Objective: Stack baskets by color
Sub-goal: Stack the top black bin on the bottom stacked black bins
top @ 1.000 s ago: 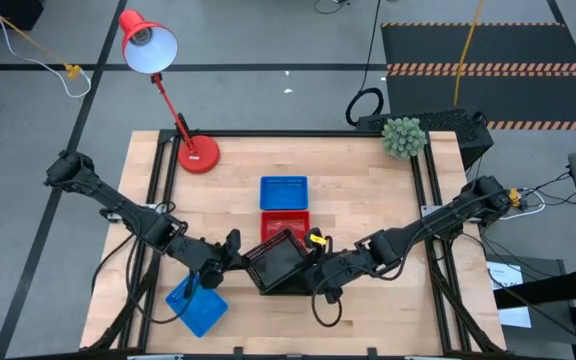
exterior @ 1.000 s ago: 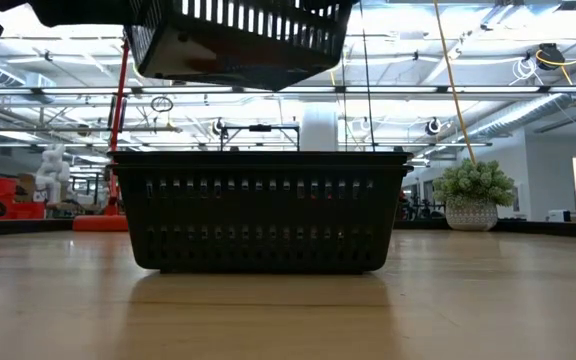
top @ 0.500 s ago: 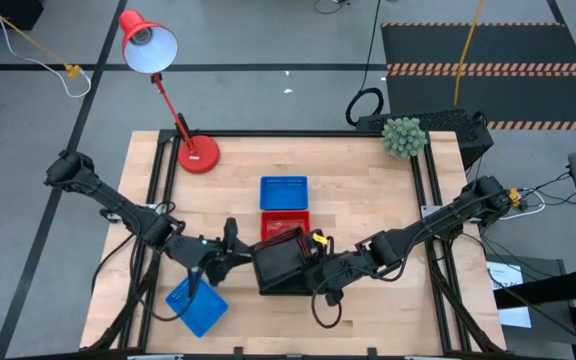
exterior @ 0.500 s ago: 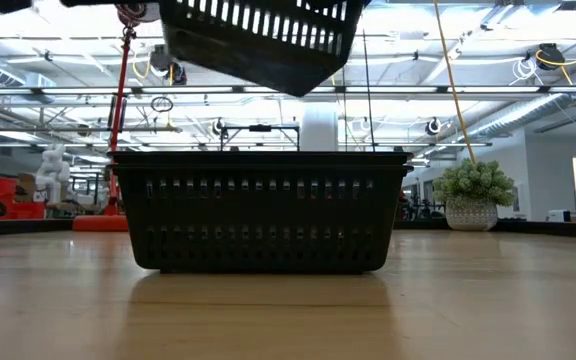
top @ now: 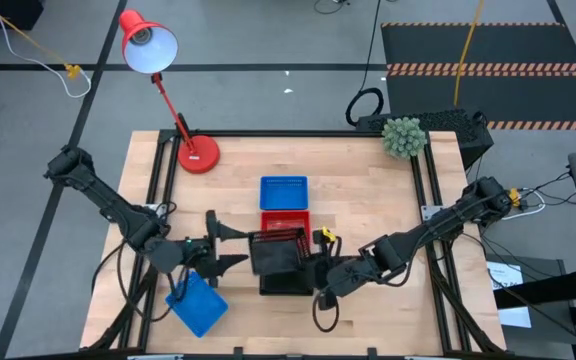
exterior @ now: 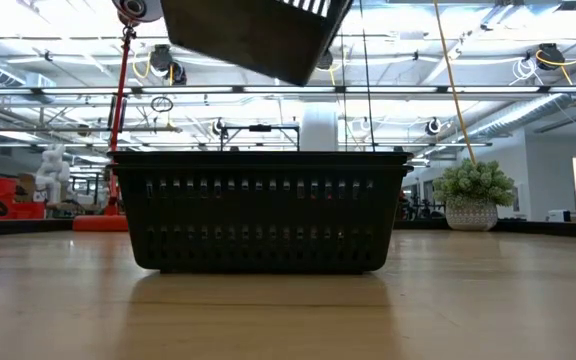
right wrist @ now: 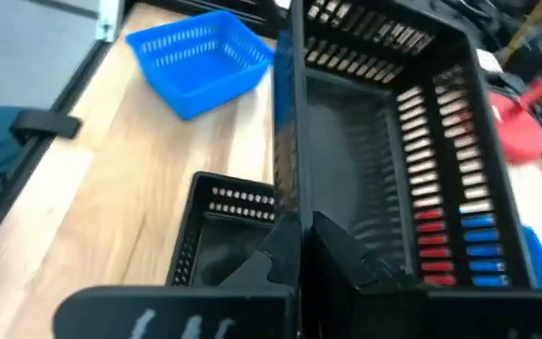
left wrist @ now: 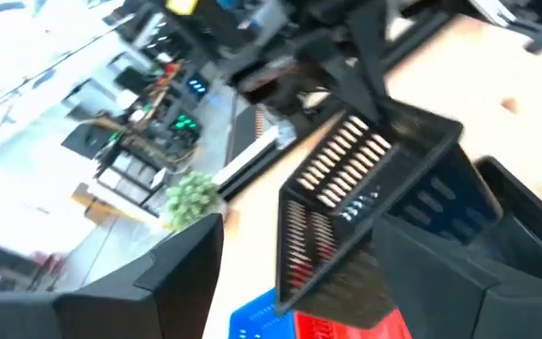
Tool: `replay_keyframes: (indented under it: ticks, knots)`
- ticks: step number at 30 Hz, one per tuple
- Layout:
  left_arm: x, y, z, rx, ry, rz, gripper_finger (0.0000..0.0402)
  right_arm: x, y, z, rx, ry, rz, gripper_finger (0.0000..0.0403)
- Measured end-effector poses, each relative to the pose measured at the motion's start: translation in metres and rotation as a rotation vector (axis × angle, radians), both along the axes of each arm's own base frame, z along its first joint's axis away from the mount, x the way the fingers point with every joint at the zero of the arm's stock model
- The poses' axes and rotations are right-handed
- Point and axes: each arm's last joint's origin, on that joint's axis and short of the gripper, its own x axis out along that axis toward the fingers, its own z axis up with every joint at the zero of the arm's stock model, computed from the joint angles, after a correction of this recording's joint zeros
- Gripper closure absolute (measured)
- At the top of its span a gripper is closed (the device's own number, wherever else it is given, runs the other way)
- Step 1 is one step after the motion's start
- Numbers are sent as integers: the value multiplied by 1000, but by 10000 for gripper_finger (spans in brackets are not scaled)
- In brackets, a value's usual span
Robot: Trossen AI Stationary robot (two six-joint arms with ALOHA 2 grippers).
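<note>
My right gripper is shut on a black basket, which hangs tilted over a second black basket standing on its bottom on the table. In the low view the held basket shows its underside at the top. My left gripper stands open just left of the held basket, touching nothing. A red basket and a blue basket sit behind them. Another blue basket lies near the front left. My right gripper has the black basket by the rim of one side wall, the wall edge standing between its two fingers. The fingers come from the table's right, slanting down. The basket is lifted clear and tilted above the other black basket.
A red desk lamp stands at the far left corner and a small potted plant at the far right. Bare wood lies to the right of the baskets and along the far edge.
My left gripper has opened, let go of the black basket's left end and risen a little, moving slightly toward the table's far edge. The basket now hangs from my right gripper alone and has tipped further, rising slightly above the basket on the table.
</note>
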Motion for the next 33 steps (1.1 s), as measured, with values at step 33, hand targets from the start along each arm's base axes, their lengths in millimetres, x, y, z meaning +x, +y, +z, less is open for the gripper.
replay_keyframes:
  ticks: [33]
  knots:
    - [-25,3,10,-373,-58,103,128,7,65,-13,114,-58,-125,397]
